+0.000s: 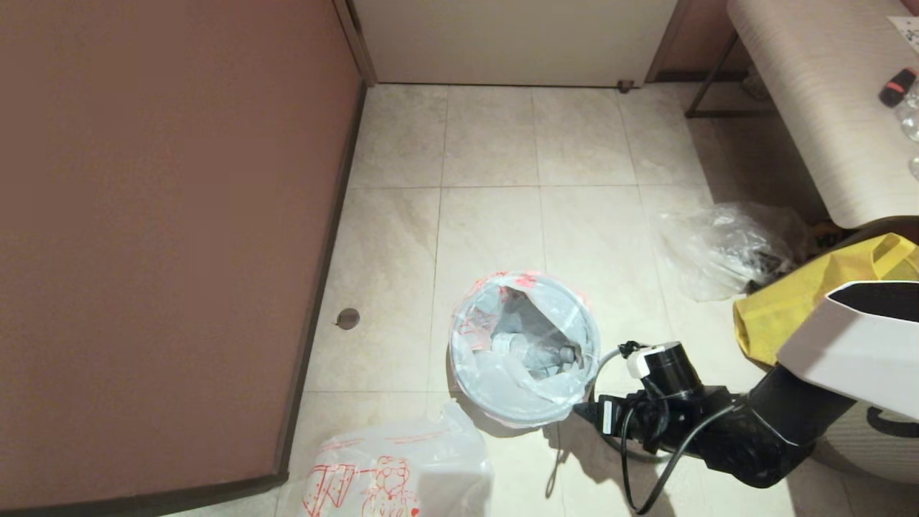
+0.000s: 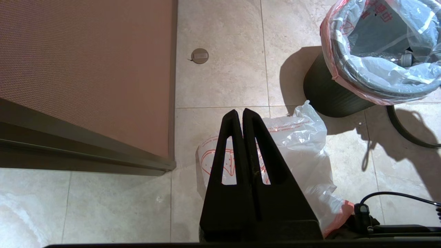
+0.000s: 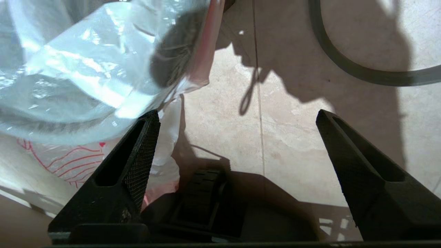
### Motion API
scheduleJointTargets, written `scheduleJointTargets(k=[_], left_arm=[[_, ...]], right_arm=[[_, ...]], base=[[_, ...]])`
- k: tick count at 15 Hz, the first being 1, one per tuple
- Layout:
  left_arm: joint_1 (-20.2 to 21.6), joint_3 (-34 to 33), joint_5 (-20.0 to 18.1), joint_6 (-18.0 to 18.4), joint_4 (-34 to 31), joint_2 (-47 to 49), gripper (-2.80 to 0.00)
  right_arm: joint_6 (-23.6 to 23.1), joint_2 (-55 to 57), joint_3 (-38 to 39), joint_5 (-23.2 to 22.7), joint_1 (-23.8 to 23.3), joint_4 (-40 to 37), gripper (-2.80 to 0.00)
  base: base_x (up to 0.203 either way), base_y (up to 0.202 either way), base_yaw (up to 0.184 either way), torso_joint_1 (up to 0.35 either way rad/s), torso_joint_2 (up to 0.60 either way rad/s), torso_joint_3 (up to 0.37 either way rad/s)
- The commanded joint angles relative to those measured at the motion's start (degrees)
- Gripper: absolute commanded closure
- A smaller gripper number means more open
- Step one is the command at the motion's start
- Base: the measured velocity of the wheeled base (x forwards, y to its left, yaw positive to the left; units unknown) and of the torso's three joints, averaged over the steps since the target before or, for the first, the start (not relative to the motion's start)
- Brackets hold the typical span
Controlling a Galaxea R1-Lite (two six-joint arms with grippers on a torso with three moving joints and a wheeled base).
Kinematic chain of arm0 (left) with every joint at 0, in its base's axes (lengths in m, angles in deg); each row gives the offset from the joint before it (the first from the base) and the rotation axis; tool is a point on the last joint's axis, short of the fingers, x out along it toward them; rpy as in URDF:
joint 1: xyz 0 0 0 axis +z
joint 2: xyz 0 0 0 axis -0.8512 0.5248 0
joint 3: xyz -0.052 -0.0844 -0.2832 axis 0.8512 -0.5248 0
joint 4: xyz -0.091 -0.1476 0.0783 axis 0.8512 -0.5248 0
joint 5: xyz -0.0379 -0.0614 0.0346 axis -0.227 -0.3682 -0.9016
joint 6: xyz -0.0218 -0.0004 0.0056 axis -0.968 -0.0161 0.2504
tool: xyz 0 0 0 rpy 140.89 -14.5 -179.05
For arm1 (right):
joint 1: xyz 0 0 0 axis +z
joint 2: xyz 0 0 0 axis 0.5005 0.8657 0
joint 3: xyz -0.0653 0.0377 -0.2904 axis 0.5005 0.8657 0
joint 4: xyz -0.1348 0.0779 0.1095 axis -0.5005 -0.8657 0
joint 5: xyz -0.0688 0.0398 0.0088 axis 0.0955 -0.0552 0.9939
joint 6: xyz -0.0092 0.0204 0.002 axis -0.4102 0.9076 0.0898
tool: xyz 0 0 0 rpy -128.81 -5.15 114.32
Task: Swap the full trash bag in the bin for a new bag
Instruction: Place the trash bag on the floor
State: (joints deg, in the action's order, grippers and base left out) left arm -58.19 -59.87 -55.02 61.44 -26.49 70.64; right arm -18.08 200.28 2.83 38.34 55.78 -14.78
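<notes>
Tiled floor, brown wall panel on the robot's left, bench at far right. Right gripper sits low beside the bin, jaws spread wide and empty, one finger touching or nearly touching the bag film folded over the rim. Left gripper is clenched on nothing, hovering over the new bag, which lies crumpled on the floor just in front of the bin. Full trash bag is still seated in the bin, edge turned over the rim, a bottle visible inside. A grey hoop lies on the tiles next to the bin, so the bag looks unclamped. Clear plastic bag and yellow tote sit close together to the right. Risks: thin film slips from a shallow pinch; lifting off-centre drags or tips the light bin; bottle weight could tear the film; the loose cable near the wrist could snag the hoop.
</notes>
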Motion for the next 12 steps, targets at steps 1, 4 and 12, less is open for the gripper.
scheduleJointTargets(k=[1, 4, 12], left_arm=[[0.0, 0.0, 0.0, 0.0, 0.0, 0.1, 0.00], [0.0, 0.0, 0.0, 0.0, 0.0, 0.1, 0.00], [0.0, 0.0, -0.1, 0.0, 0.0, 0.1, 0.00]], right_arm=[[0.2, 3.1, -2.0, 0.1, 0.0, 0.2, -2.80], [0.1, 5.4, -4.0, 0.3, -1.5, 0.2, -2.80], [6.3, 7.2, -3.4, -3.9, -3.9, 11.4, -2.80]], base=[[0.000, 0.000, 0.000, 0.000, 0.00, 0.000], [0.000, 0.000, 0.000, 0.000, 0.00, 0.000], [0.000, 0.000, 0.000, 0.000, 0.00, 0.000]])
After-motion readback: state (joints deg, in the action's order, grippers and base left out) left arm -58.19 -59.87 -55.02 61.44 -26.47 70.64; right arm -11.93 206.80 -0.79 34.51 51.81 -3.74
